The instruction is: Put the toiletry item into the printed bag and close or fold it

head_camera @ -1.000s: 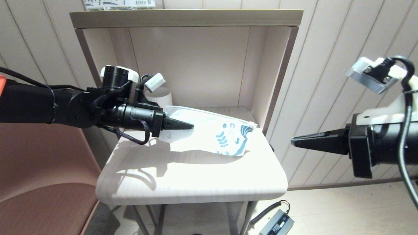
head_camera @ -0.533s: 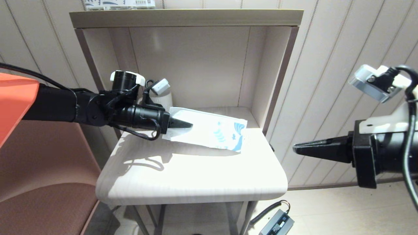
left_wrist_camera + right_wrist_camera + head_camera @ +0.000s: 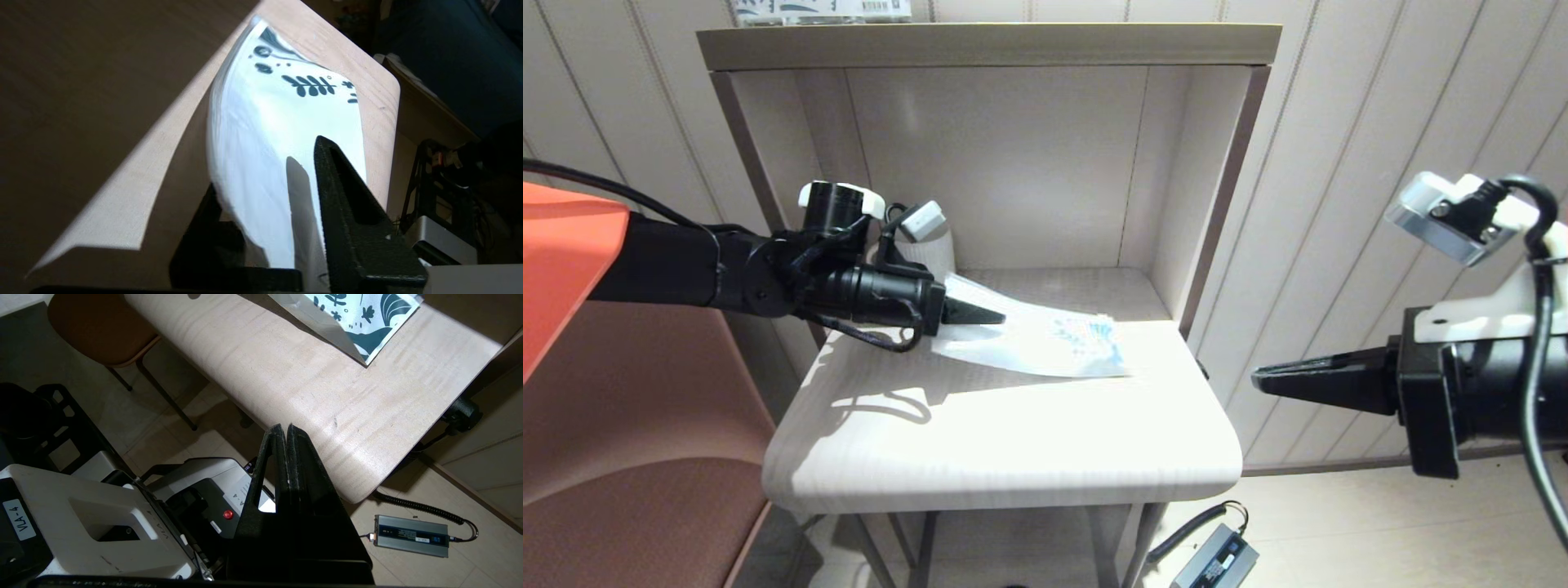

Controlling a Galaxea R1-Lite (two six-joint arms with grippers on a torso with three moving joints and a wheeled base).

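Observation:
The printed bag (image 3: 1054, 343), white with blue-grey leaf prints at its far end, slopes down from my left gripper (image 3: 992, 313) to the table (image 3: 1013, 441). That gripper is shut on the bag's plain end, over the table's back left. In the left wrist view the bag (image 3: 278, 134) runs out between the jaws of the left gripper (image 3: 306, 151), printed end resting on the wood. No toiletry item shows. My right gripper (image 3: 1258, 376) hangs shut and empty off the table's right edge; its wrist view shows the right gripper (image 3: 284, 426) and the bag's printed corner (image 3: 359, 318).
A white mug (image 3: 935, 245) stands behind the left wrist inside the shelf niche (image 3: 1029, 163). A printed box with a barcode (image 3: 817, 10) lies on the shelf top. A brown chair (image 3: 629, 457) is at the left, a power adapter (image 3: 1217, 559) on the floor.
The bag's printed end has dropped from the air onto the table and the bag lies flatter. The left gripper moved slightly back and down. The right arm barely shifted.

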